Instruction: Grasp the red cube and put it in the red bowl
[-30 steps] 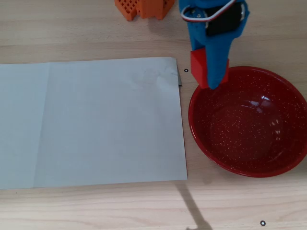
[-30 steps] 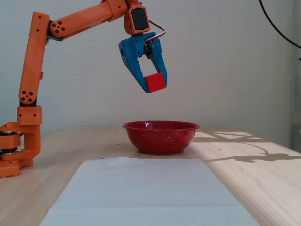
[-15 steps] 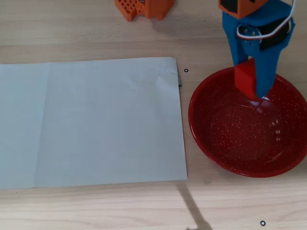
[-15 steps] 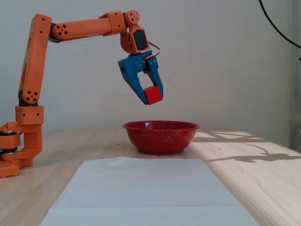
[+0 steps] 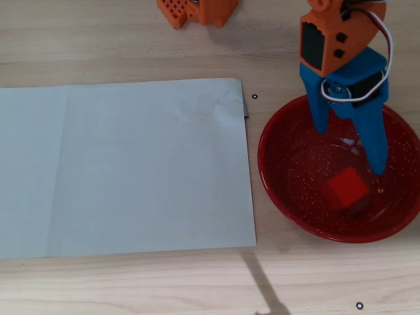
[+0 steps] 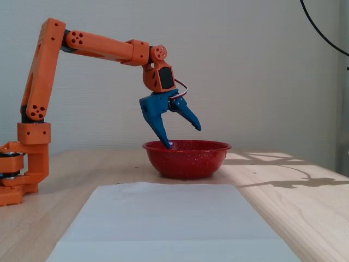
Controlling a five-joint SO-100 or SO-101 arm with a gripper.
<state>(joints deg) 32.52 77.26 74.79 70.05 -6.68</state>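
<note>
Red cube (image 5: 347, 187) sits inside the red bowl (image 5: 275, 174), right of centre on the bowl floor in the overhead view, nothing gripping it. Bowl is near the right edge of the wooden table (image 5: 131, 39) in that view. Gripper (image 5: 351, 147) hangs over the bowl with the blue jaws spread wide and empty (fixed view shows one fingertip (image 6: 166, 144) dipping just past the rim, the other raised clear). Cube is well below the longer finger's tip, no contact. White paper sheet (image 5: 125, 170) covers the table's left half, just beside the bowl
</note>
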